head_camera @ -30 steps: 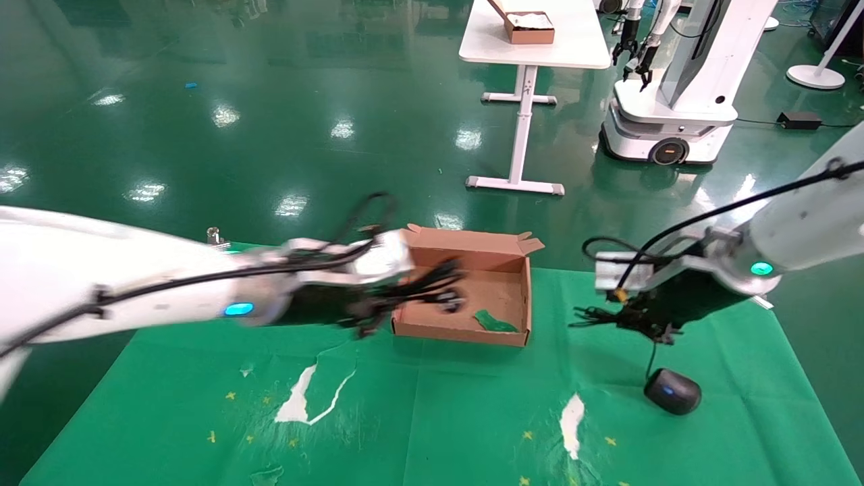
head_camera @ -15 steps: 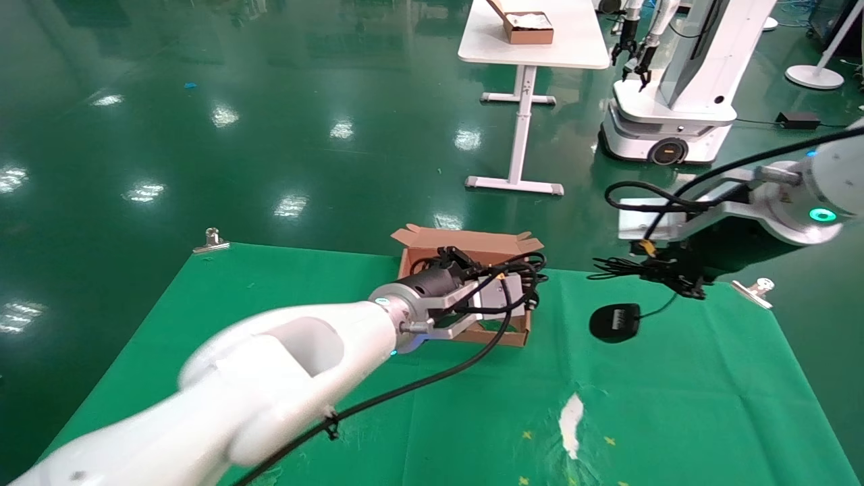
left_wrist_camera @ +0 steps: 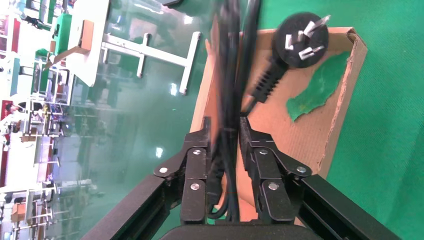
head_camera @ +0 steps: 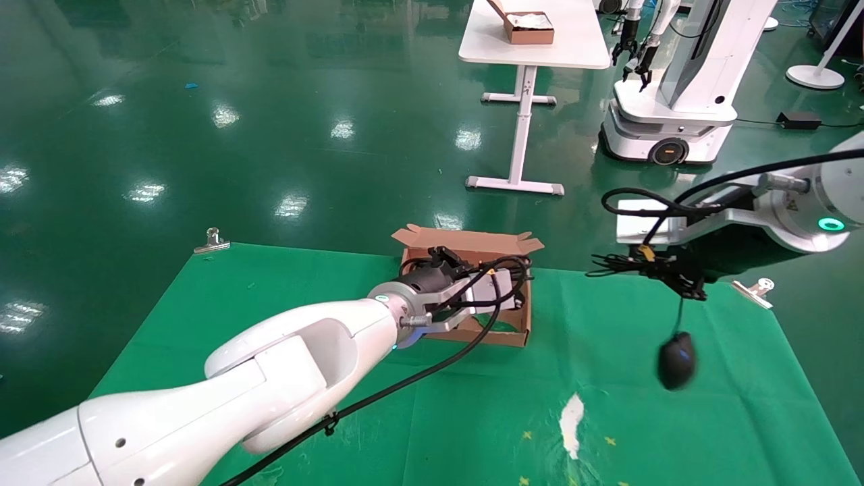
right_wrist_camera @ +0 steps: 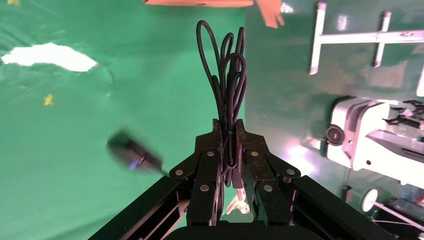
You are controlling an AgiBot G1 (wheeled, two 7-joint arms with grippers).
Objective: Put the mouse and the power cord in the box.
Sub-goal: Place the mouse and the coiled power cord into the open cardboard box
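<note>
Over the brown cardboard box (head_camera: 467,240), my left gripper (head_camera: 443,258) is shut on the looped power cord (left_wrist_camera: 227,75). The cord's plug (left_wrist_camera: 300,37) hangs above the box floor (left_wrist_camera: 320,140). To the right of the box, above the green cloth, my right gripper (head_camera: 678,278) is shut on the bundled thin wire (right_wrist_camera: 227,65) of the mouse. The black mouse (head_camera: 677,361) dangles from that wire, off the cloth, and appears blurred in the right wrist view (right_wrist_camera: 131,152). Seen from the wrists, the left gripper (left_wrist_camera: 225,125) and right gripper (right_wrist_camera: 228,125) both pinch black strands.
A torn green scrap (left_wrist_camera: 317,90) lies inside the box. The green cloth (head_camera: 270,304) has white tears (head_camera: 572,415) and metal clips (head_camera: 211,239) (head_camera: 752,291) at its far corners. Beyond stand a white table (head_camera: 533,50) with a smaller brown box (head_camera: 530,27) and another robot (head_camera: 675,88).
My left arm swung round and now reaches over the box from the near side, still holding the cord. My right gripper rose, lifting the mouse off the cloth; it now hangs and swings.
</note>
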